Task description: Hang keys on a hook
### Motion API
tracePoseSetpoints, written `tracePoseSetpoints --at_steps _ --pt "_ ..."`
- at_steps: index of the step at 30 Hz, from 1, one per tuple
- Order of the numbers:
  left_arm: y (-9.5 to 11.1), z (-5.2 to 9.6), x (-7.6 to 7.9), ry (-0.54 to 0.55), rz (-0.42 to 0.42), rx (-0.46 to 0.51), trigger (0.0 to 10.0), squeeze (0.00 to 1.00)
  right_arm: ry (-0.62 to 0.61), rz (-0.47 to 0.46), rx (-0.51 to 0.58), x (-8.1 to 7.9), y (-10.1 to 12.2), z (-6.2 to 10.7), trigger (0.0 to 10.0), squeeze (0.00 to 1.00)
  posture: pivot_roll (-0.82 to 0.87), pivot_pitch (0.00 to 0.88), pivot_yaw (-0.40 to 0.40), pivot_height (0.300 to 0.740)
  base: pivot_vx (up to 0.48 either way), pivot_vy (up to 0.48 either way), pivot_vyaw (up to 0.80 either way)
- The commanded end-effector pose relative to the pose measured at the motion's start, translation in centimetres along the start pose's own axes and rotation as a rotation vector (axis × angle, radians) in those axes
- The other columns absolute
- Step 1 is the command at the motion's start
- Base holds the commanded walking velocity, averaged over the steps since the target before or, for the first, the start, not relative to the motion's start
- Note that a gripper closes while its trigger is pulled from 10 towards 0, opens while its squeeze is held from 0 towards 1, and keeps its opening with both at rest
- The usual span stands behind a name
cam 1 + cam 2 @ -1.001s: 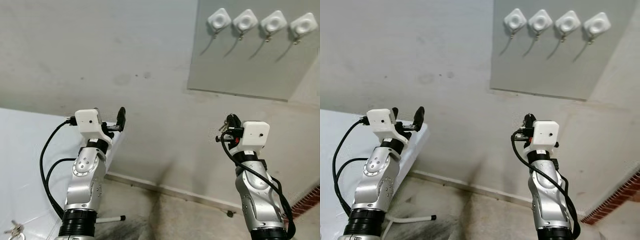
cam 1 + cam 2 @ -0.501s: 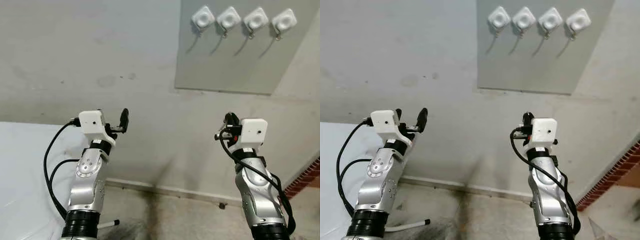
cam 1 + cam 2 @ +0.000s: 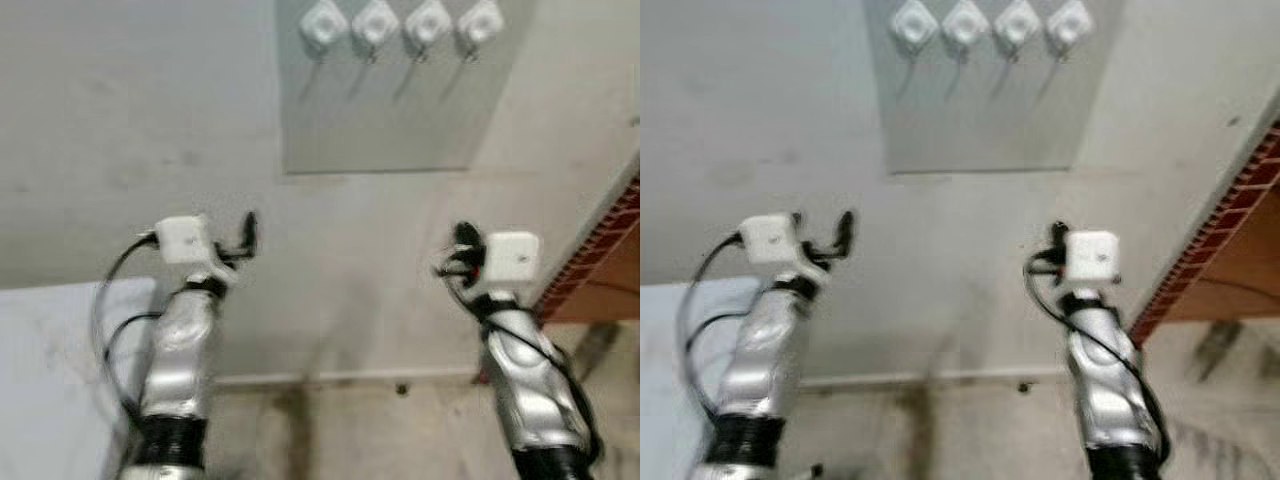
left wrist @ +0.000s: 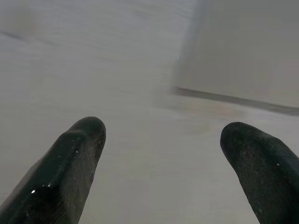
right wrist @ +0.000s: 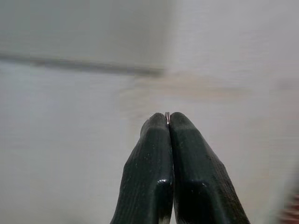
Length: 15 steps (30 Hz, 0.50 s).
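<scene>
Where right claw [image 5: 168, 122] pinches: thin metal sliver [image 5: 167, 116].

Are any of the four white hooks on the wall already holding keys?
No, as far as the blur allows. The four hooks on the grey panel show small metal prongs and shadows, nothing hanging.

We faced a pale grey plastered wall [image 3: 120, 130], smudged in places. A darker grey panel [image 3: 390, 110] was fixed flat on it, high up. At the right edge a red brick wall [image 3: 600, 255] ran off at an angle. Along the wall's foot ran a light skirting strip [image 3: 330, 378], above a grubby concrete floor [image 3: 350, 430] with dark stains. A white counter [image 3: 50, 370] stood at the lower left. The light was soft and even; the head views were blurred.
</scene>
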State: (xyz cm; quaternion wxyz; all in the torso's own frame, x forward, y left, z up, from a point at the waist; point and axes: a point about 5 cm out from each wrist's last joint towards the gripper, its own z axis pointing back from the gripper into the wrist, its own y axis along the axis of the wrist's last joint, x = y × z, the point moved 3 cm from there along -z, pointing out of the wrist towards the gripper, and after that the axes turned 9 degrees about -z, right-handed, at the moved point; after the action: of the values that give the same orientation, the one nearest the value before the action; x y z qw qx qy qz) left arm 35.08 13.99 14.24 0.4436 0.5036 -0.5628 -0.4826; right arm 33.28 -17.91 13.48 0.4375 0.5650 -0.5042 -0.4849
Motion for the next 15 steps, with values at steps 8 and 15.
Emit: tracePoseSetpoints --at_steps 8,15 --pt "-0.69 0.14 -1.54 0.067 -0.034 -0.044 10.0 0.0 0.043 -0.013 0.035 -1.06 0.63 -0.04 10.0 0.0 0.0 0.0 0.011 0.74 0.0 0.0 0.0" --pt "-0.89 -0.02 -1.8 0.081 -0.029 -0.072 10.0 0.0 0.044 -0.007 0.037 -0.93 0.79 -0.2 10.0 0.0 0.0 0.0 0.007 0.74 0.0 0.0 0.0"
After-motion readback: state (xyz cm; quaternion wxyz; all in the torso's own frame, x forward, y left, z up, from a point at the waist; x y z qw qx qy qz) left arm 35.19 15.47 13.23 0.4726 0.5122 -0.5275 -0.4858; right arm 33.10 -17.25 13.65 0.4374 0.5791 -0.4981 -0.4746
